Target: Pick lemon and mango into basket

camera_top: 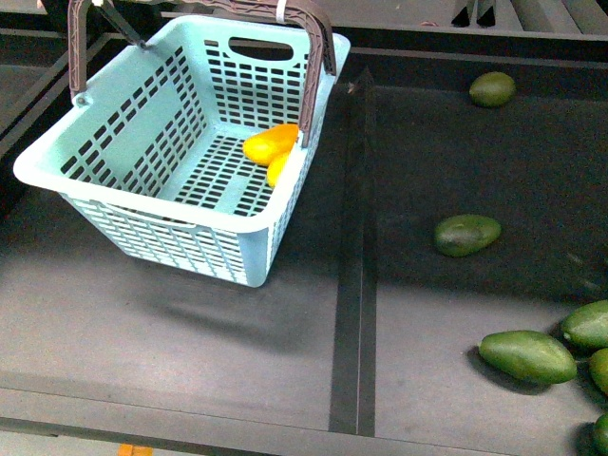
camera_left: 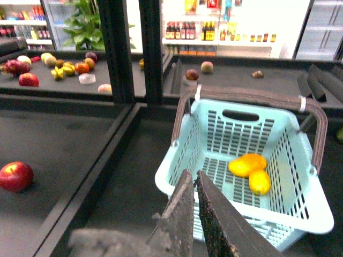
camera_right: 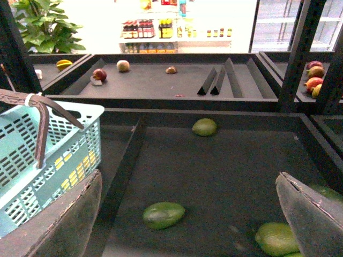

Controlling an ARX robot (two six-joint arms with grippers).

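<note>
Mango [camera_top: 270, 142] and lemon [camera_top: 277, 169] both lie touching in basket [camera_top: 114, 204], against its right wall. Left gripper [camera_left: 194, 179] jaws together, empty; right gripper [camera_right: 187, 203] jaws wide apart, empty. Main risk: a retracting arm snags a raised brown handle [camera_top: 318, 57] and tips it.

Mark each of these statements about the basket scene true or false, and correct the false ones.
1. The mango and the lemon both lie inside the basket. True.
2. The left pincer is spread wide open. False: its jaws are nearly closed, with nothing between them.
3. The right pincer holds a green fruit. False: it is open and empty; the green fruit lies on the dark surface below it.
4. A red apple lies outside the basket, in the left wrist view. True.
5. The basket's handles are lying flat. False: both brown handles stand raised.
</note>
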